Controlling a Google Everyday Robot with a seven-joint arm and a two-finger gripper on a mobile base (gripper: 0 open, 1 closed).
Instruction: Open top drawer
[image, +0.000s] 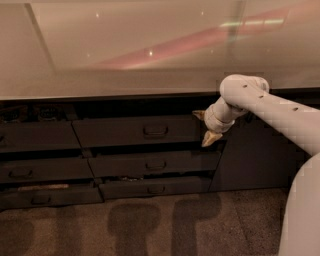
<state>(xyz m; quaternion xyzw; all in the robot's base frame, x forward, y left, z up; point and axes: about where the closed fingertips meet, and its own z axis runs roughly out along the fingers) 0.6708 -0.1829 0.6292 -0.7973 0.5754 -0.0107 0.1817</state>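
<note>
Right now the gripper (205, 127) has its tan fingers spread apart; the top drawer (125, 132) lies just left of it, a long flat dark front running sideways, with a small bar handle (155, 131) further left

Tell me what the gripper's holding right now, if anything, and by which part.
Nothing. The gripper hangs open by the right end of the top drawer, off to the right of its bar handle and not gripping it.
</note>
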